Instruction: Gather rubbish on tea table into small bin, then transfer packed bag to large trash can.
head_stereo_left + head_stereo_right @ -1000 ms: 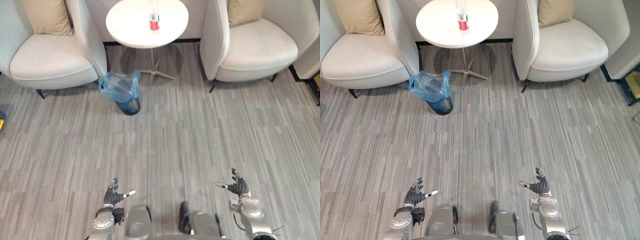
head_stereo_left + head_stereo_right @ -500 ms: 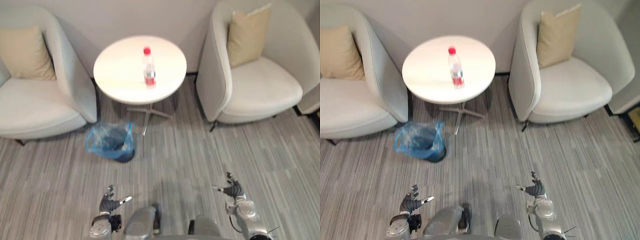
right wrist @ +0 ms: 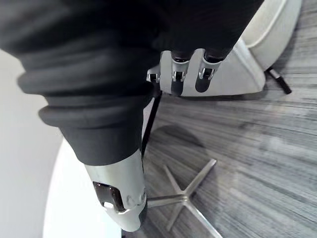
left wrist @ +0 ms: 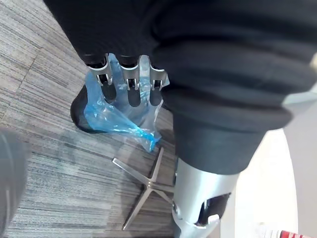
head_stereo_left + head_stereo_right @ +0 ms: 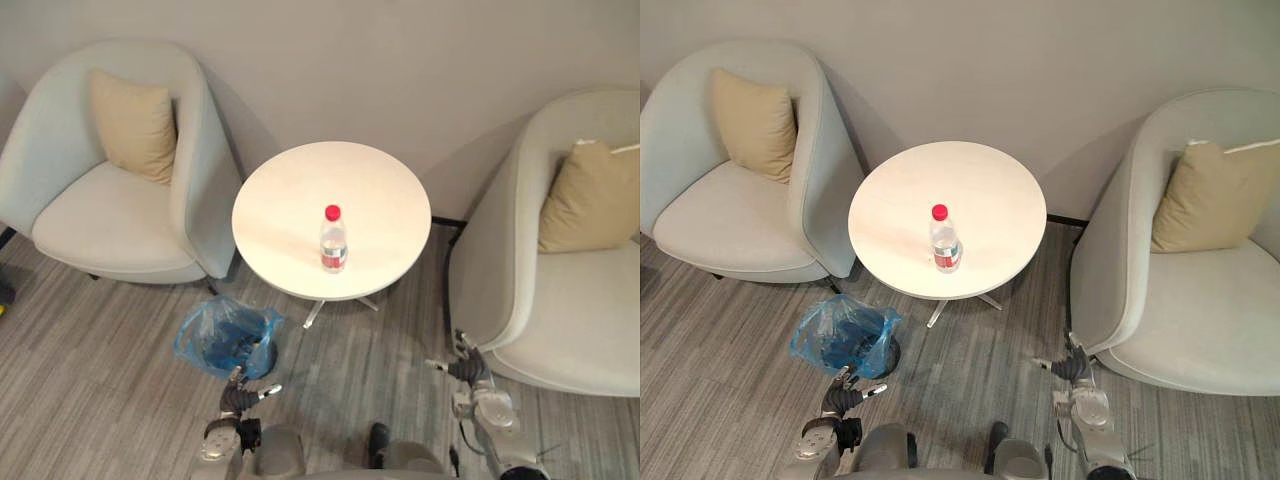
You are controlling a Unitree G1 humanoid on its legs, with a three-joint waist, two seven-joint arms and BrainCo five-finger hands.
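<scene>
A clear plastic bottle (image 5: 333, 240) with a red cap and red label stands upright near the middle of the round white tea table (image 5: 280, 215). On the floor at the table's near left sits the small dark bin lined with a blue bag (image 5: 226, 340). My left hand (image 5: 240, 398) hangs low just in front of that bin, open and holding nothing. The left wrist view has the blue bag (image 4: 113, 121) past its straight fingers (image 4: 130, 88). My right hand (image 5: 468, 370) is low at the right, beside the right armchair, also open and holding nothing.
A pale armchair (image 5: 110, 205) with a tan cushion stands left of the table, and another (image 5: 560, 300) stands right of it. The wall runs behind them. The table's metal star foot (image 3: 185, 196) spreads over grey striped carpet between bin and right chair.
The camera has moved closer and tilted up, so table, bottle, bin and chairs now sit nearer and lower in view. Both hands stay low and open.
</scene>
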